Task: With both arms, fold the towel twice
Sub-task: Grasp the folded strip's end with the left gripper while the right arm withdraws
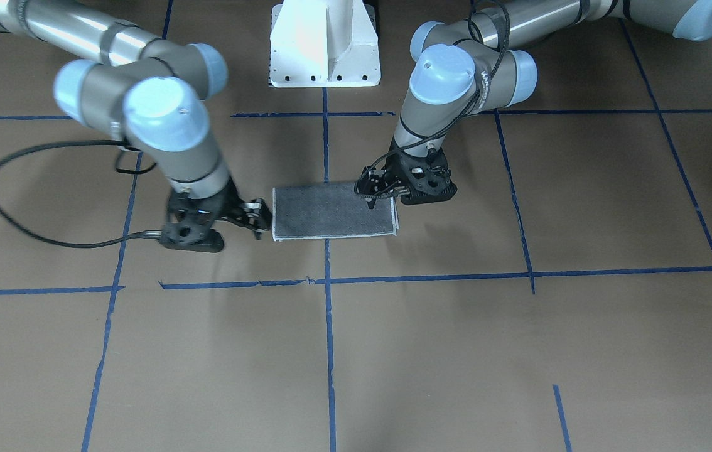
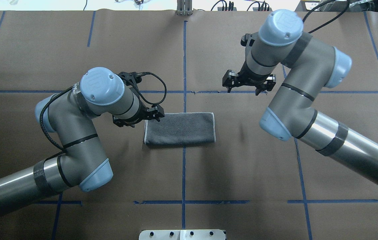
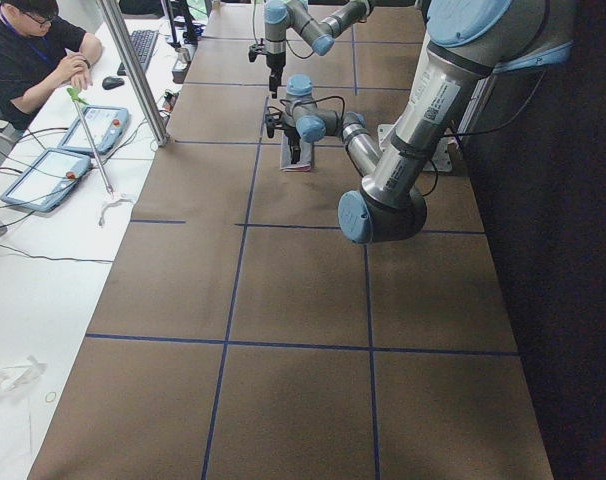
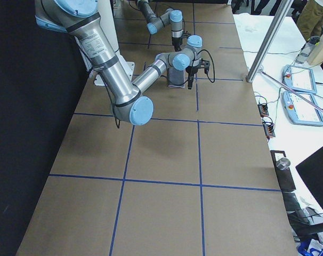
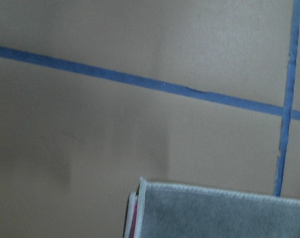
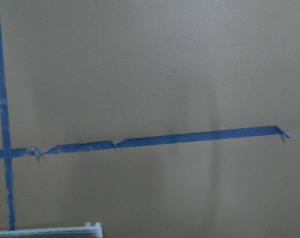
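Fold 1 looks done: the towel (image 2: 179, 129) lies flat mid-table as a grey rectangle, with pink showing only between the layers at 1 short end. Fold 2 comes next, I'd say. The left gripper (image 2: 139, 117) hovers at that end and the right gripper (image 2: 245, 87) just off the other, both spread and holding nothing. Each must pinch both stitched layers together. The table (image 2: 242, 166) gives room all round.

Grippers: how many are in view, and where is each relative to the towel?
2. The left gripper is over the towel's left end; the right gripper hangs open off the towel's right end, not touching it.
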Robot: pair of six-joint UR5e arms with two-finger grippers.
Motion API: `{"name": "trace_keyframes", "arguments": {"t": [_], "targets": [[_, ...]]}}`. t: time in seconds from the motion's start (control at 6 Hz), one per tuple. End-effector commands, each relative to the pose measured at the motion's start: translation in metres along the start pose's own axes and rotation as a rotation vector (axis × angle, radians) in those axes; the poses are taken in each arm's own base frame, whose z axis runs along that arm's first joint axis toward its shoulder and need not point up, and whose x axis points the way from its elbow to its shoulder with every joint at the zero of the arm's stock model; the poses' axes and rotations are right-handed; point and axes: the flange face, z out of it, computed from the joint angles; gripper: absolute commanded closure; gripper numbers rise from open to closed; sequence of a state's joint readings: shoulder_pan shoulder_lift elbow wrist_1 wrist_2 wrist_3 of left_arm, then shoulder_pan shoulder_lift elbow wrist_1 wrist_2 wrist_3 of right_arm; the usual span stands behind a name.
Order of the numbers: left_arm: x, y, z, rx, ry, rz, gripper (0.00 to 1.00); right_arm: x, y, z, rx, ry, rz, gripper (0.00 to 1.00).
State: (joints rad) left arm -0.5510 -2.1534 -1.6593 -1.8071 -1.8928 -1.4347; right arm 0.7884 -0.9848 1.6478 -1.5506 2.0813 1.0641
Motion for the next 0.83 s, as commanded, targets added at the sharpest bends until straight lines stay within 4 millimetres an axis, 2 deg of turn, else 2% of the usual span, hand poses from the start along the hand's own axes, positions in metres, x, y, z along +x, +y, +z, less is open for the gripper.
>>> {"name": "trace_keyframes", "arguments": {"t": [0.0,0.17,0.33,0.67], "targets": [[-0.004,0.040,0.027,0.009,-0.002,-0.047,0.24,0.068,-0.017,-0.038,-0.015,-0.035,-0.107,0.00],[-0.003,0.042,0.029,0.006,0.004,-0.069,0.29,0.091,-0.014,-0.042,-0.013,-0.024,-0.136,0.00],[-0.003,0.043,0.030,0.005,0.002,-0.073,0.32,0.099,-0.013,-0.041,-0.015,-0.018,-0.141,0.00],[-0.006,0.043,0.038,0.003,-0.013,-0.075,0.39,0.099,-0.012,-0.042,-0.014,-0.018,-0.142,0.00]]}}
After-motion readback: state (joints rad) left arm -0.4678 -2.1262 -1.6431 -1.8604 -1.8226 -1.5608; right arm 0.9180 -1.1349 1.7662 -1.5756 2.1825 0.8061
